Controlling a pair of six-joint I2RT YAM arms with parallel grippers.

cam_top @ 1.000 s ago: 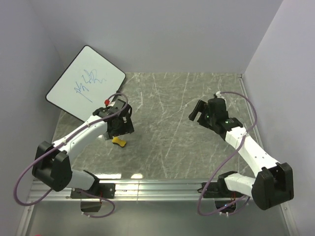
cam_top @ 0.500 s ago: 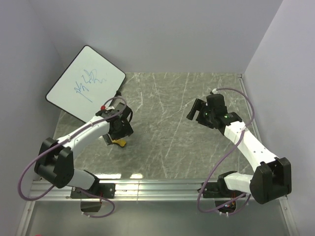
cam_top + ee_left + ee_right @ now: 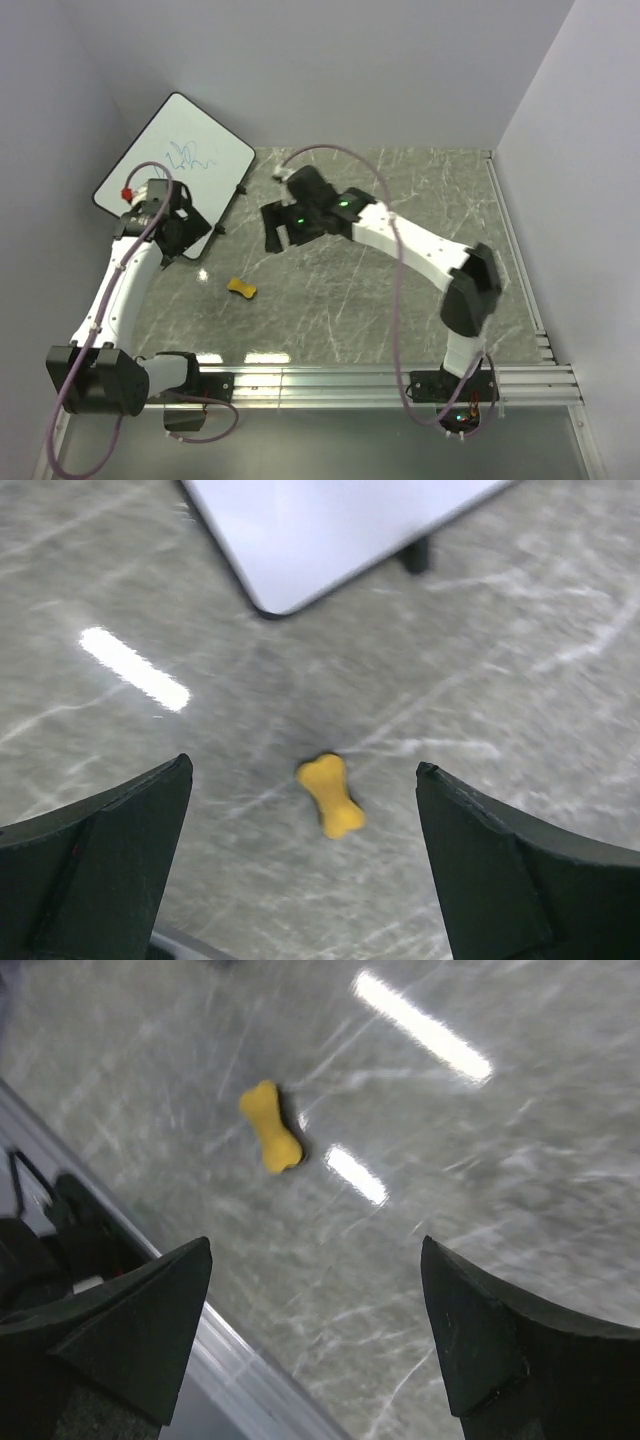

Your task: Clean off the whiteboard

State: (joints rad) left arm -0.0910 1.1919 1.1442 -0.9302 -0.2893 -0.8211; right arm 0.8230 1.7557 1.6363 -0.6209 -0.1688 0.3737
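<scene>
One whiteboard (image 3: 165, 150), one eraser (image 3: 240, 288), two tools (image 3: 178, 236) (image 3: 279, 229)

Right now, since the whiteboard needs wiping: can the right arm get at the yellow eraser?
Probably yes. The right gripper is open, hanging above the table, and the yellow eraser lies alone on bare marble close by, nothing between them.

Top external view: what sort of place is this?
Likely a robotics lab test cell: plain walls box in a marble-patterned table, a left arm and right arm mount on a metal rail, and a whiteboard and yellow eraser serve as props.
</scene>
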